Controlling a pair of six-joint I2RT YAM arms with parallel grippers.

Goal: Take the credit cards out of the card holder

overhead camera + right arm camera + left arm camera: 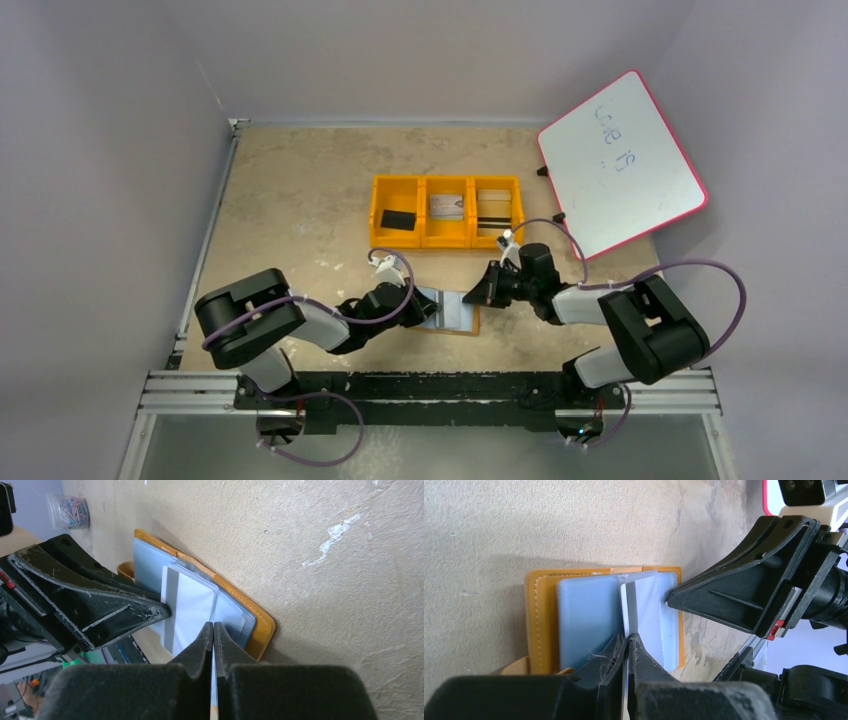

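Observation:
The tan card holder [470, 326] lies open on the table, pale blue pockets up [541, 620] [262, 625]. A pale credit card [644, 605] with a grey stripe sticks partly out of its right pocket [192, 612]. My left gripper [432, 308] is shut, its tips [628, 639] pressed down at the card's stripe edge. My right gripper [470, 297] is shut, its tips [213, 626] set against the opposite edge of the card and pocket. The left jaws pinch the card's edge. Two more credit cards [447, 206] [493, 208] lie in the orange tray.
The orange three-compartment tray [447, 244] stands behind the holder, with a black block [398, 219] in its left compartment. A white board with a pink rim [620, 165] leans at the back right. Grey walls close in both sides.

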